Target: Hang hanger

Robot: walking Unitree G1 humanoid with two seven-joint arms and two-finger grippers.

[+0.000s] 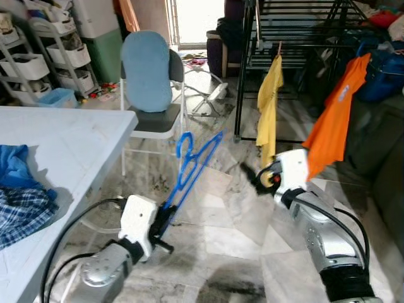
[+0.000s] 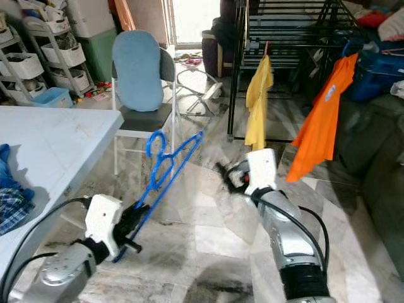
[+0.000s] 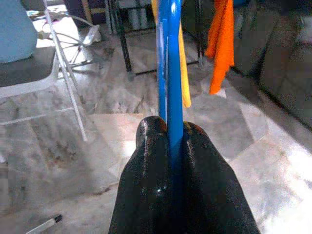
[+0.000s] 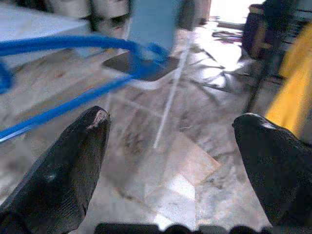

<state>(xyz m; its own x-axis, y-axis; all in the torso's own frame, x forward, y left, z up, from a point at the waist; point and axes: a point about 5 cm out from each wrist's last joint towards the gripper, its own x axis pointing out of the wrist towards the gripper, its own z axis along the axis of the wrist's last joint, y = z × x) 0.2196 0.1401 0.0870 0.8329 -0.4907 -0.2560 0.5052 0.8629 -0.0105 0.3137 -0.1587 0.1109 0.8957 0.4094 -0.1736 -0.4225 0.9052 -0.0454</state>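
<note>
Left eye view has the left gripper (image 1: 165,221) low in the lower left of the frame, its black fingers pressed together on the bottom end of a blue hanger (image 1: 192,165). The hanger slants up and to the right from that grip, its hook near the middle of the frame, in front of the folding chair (image 1: 154,95) with the pale blue backrest. Left wrist view confirms the pinch: both fingers (image 3: 146,175) clamp a blue bar that runs up the centre of the frame.

Right of centre, the right gripper (image 1: 252,175) hovers above the marble floor (image 1: 221,252), just right of the hanger and apart from it. In the right wrist view its two fingers (image 4: 73,161) stand spread wide with nothing between them, and the hanger crosses the upper left of that frame.

A black drying rack (image 1: 297,38) fills the upper right, with a yellow shirt (image 1: 270,104) and an orange shirt (image 1: 334,117) hanging from it. A white table (image 1: 57,151) occupies the left edge, carrying blue cloth (image 1: 19,189).
</note>
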